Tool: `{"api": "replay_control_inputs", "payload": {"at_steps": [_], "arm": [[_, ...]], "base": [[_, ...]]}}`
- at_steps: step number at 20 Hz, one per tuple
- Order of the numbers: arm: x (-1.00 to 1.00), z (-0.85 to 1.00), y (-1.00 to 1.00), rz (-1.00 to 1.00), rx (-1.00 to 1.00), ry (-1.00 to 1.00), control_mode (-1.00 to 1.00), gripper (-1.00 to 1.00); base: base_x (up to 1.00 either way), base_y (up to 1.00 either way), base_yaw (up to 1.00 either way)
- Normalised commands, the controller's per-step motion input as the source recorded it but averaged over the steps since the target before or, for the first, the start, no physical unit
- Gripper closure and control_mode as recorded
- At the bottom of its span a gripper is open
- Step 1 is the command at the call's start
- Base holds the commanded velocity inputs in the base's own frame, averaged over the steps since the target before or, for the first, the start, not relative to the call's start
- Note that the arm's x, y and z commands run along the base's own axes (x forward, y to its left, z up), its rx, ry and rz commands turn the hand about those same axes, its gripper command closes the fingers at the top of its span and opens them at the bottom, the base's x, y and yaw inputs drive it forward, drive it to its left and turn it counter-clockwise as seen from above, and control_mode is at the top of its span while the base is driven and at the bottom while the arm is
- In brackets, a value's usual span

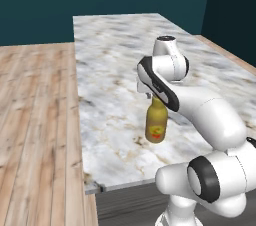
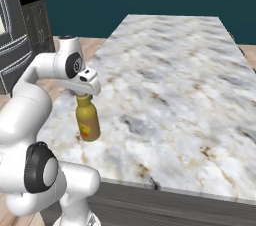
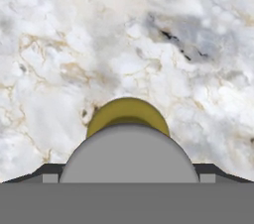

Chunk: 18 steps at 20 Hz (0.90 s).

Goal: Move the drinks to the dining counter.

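The tall amber bottle (image 1: 156, 124) hangs upright just above the marble worktop (image 1: 115, 60), near its front edge. The gripper (image 1: 150, 95) hangs directly over the bottle's neck, pointing straight down, so the bottle's long axis runs in line with the hand. In the hand view the grey cap (image 3: 129, 156) sits at the bottom middle, with the amber shoulder a crescent just above it. The fingers stand wide apart, almost as far as they go, and grip the bottle by its cap. The bottle seems not yet set down on the dining counter.
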Motion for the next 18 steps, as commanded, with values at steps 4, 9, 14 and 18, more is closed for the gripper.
{"api": "replay_control_inputs", "payload": {"at_steps": [4,9,14,18], "arm": [[0.11,-0.21,0.0,0.0,0.0,0.0,-1.0,1.0],[0.07,-0.21,0.0,0.0,0.0,0.0,-1.0,1.0],[0.06,-0.29,-0.01,0.0,0.0,0.0,-1.0,1.0],[0.01,-0.35,-0.05,0.0,0.0,0.0,-1.0,1.0]], "base": [[0.0,0.0,0.0],[0.0,0.0,0.0],[0.0,0.0,0.0],[0.0,0.0,0.0]]}}
